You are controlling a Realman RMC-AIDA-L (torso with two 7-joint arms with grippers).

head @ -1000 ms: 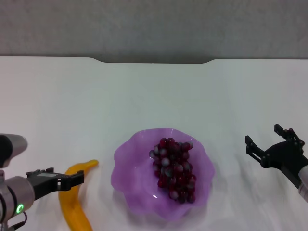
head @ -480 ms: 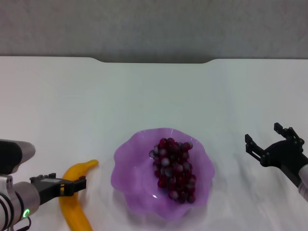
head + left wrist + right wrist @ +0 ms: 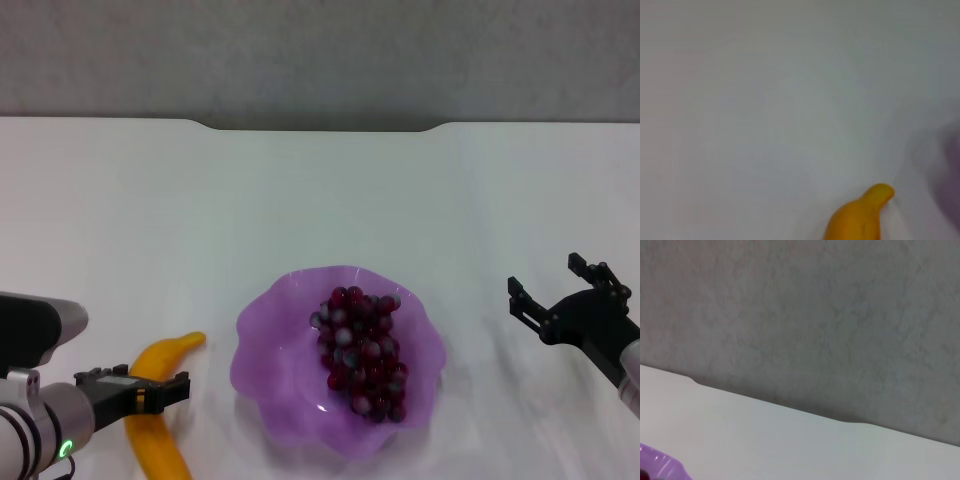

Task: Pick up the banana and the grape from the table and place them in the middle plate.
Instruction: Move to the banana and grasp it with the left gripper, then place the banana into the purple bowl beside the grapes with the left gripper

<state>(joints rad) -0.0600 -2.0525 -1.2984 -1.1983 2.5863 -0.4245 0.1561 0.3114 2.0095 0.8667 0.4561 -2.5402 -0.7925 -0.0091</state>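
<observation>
While the grape (image 3: 362,350) bunch is sitting in the middle plate (image 3: 268,352), you are looking at a smooth yellow-orange banana (image 3: 158,420) lying on the counter (image 3: 320,200). The left gripper (image 3: 160,390) is hovering directly over it; its fingers are spread wide. The right gripper (image 3: 556,290) is waiting well apart, fingers spread wide.

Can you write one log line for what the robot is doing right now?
left gripper: over curved yellow banana | dark red grape bunch: in purple scalloped plate | right gripper: open, idle

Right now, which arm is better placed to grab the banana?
The left arm. Its left gripper hangs right over the banana, which lies on the table left of the purple plate. The right gripper sits open on the plate's far side, where the grapes already lie.
</observation>
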